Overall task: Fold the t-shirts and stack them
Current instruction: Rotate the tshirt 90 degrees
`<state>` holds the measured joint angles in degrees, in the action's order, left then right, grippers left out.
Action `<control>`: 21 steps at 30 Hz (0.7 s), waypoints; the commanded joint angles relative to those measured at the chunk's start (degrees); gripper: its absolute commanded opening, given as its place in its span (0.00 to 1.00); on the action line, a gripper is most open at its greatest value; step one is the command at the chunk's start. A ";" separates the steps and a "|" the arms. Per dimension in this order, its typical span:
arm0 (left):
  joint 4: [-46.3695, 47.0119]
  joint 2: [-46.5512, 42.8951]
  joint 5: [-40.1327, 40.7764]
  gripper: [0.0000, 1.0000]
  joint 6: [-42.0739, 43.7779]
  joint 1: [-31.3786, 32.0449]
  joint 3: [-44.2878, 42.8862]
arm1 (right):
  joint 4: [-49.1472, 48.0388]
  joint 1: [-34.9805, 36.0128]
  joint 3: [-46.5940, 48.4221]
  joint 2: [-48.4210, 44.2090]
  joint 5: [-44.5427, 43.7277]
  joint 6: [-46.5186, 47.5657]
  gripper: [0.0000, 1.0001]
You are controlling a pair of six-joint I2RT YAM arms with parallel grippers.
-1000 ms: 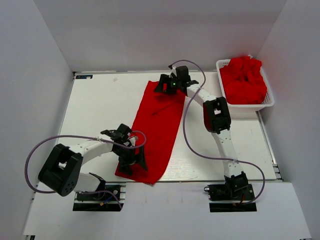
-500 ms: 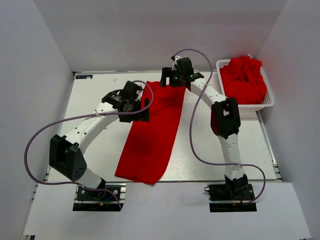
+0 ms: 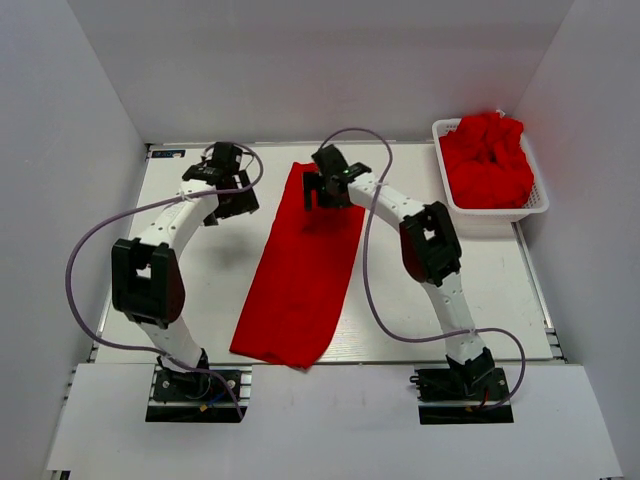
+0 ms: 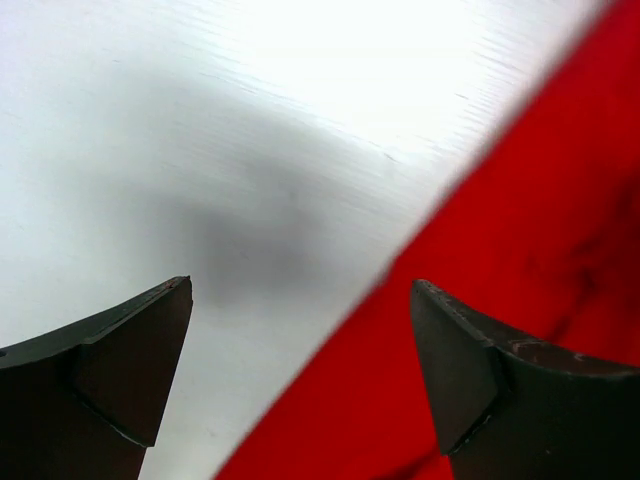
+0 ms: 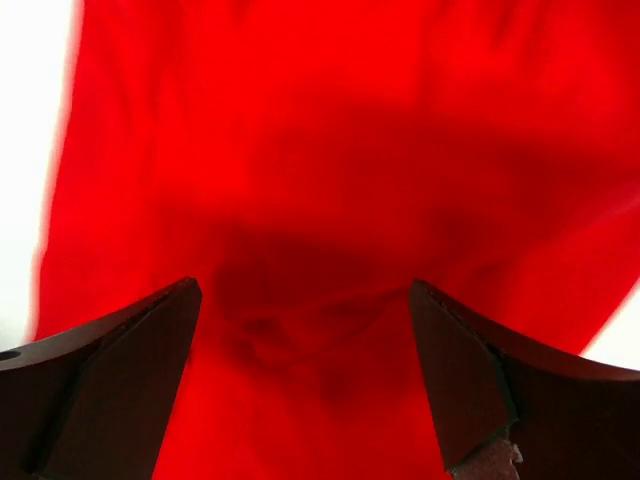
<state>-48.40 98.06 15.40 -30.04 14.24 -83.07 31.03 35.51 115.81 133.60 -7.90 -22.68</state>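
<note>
- While both arms reach to the far half of the white table point(image 3: 200, 290), each end effector stands spread wide w/ nothing pinched.
- left gripper point(image 3: 230, 203): in the top view it hangs over bare tabletop, just left of the far end of the long, bright red, soft cloth t-shirt folded into a strip point(image 3: 300, 280).
- Left wrist view: left gripper point(image 4: 300, 288) has dark fingers point(image 4: 110, 370) set far apart. White table fills most of the gap btwn them, and the strip's straight edge point(image 4: 520, 250) runs diagonally under the right-hand finger. Can't tell if that finger touches the cloth.
- right gripper point(image 3: 322, 190): top view puts it over the far end of the same red strip.
- Right wrist view: right gripper point(image 5: 305, 285) is also fully spread, w/ red cloth point(image 5: 330, 150) filling nearly the whole picture. Soft creases and a dark shadow sit btwn the fingers point(image 5: 470, 390). No fold is caught in them; can't tell if the tips press the fabric.
- Strip lies flat on the table, slanting from far centre to the near edge, btwn the two arm bases.
- More bright red t-shirts, crumpled in a heap point(image 3: 487, 160), fill the white plastic slatted basket point(image 3: 540, 205) at the far right corner, well apart from both grippers.
</note>
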 commanded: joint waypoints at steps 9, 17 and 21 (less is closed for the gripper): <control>4.81 -4.71 -1.59 1.00 0.77 -8.52 7.74 | 11.16 -1.14 8.99 11.50 -6.25 -5.27 0.90; 12.62 -4.19 -11.07 1.00 3.40 -10.81 7.04 | 4.24 -8.16 11.29 14.41 -0.46 1.21 0.90; 17.02 -1.21 -18.73 1.00 7.27 -10.81 7.05 | -6.83 -10.02 11.72 14.85 5.44 13.77 0.90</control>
<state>-36.86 96.68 3.86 -26.13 3.38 -75.31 30.37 27.55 127.83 144.88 -6.42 -18.46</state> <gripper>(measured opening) 0.997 0.904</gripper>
